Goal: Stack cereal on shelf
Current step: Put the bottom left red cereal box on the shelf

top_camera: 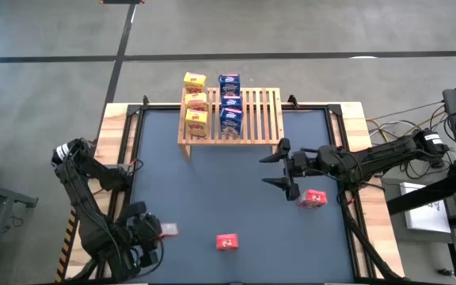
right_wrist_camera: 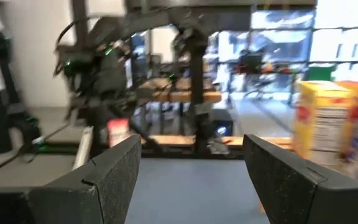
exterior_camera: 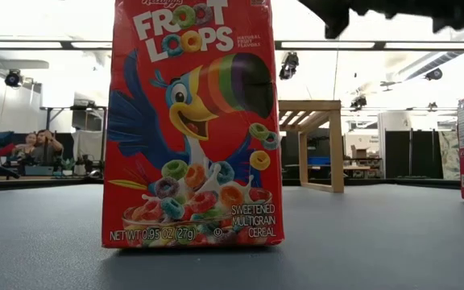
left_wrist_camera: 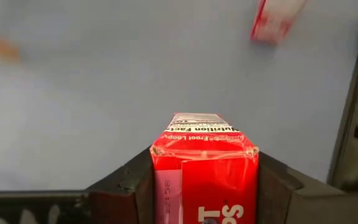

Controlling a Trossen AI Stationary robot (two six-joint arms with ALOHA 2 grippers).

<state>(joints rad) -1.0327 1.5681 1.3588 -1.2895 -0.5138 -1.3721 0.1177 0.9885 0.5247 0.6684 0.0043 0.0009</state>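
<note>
Left gripper clamps red Froot Loops box across narrow sides; light, crushable cardboard, likely. Right gripper gapes wide, empty, near shelf.

- My right gripper: fingers spread wide w/ nothing between, over dark table.
- Yellow cereal box upright, blurred, beside one finger.
- Left arm across table, holding small red box.
- Wooden table edge behind.

Six cereal boxes on the slatted shelf; two red boxes on the table.
</note>
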